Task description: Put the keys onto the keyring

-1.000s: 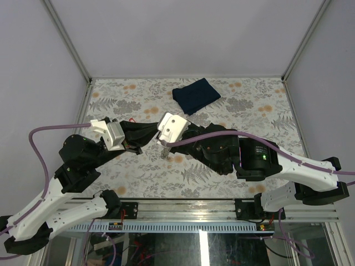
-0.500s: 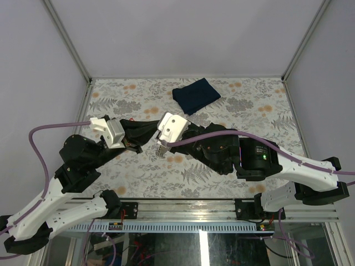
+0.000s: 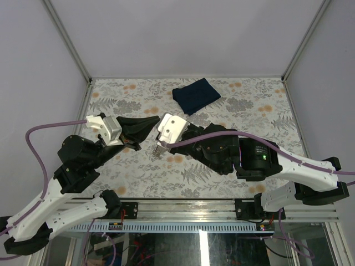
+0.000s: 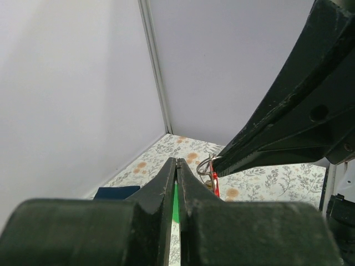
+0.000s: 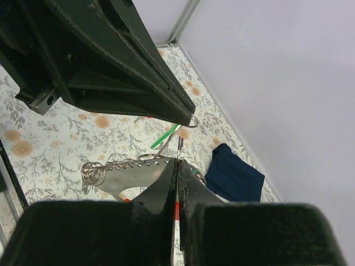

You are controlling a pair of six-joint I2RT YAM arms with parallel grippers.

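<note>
In the left wrist view my left gripper (image 4: 176,160) is shut, with the green key (image 4: 176,200) showing as a bright strip between its jaws. Just right of its tips hangs the keyring (image 4: 206,165), a thin silvery loop with its red tag (image 4: 214,186), held at the tip of the right arm's dark fingers (image 4: 288,119). My right gripper (image 5: 177,162) is shut on the keyring, with red showing between its jaws and the loop (image 5: 179,143) standing edge-on at the tips. The green key (image 5: 165,136) slants down from the left gripper's fingertips (image 5: 186,116). From above, both grippers (image 3: 155,121) (image 3: 158,149) meet over mid-table.
A folded dark blue cloth (image 3: 195,94) lies at the back of the floral table (image 3: 249,111), also in the right wrist view (image 5: 233,174). A grey metal plate with coiled rings (image 5: 125,174) sits by my right fingertips. Grey walls close the table on three sides.
My left gripper has shifted slightly toward the back left, its fingers now pointing at the right wrist. The right gripper has stayed in place. Both stay shut.
</note>
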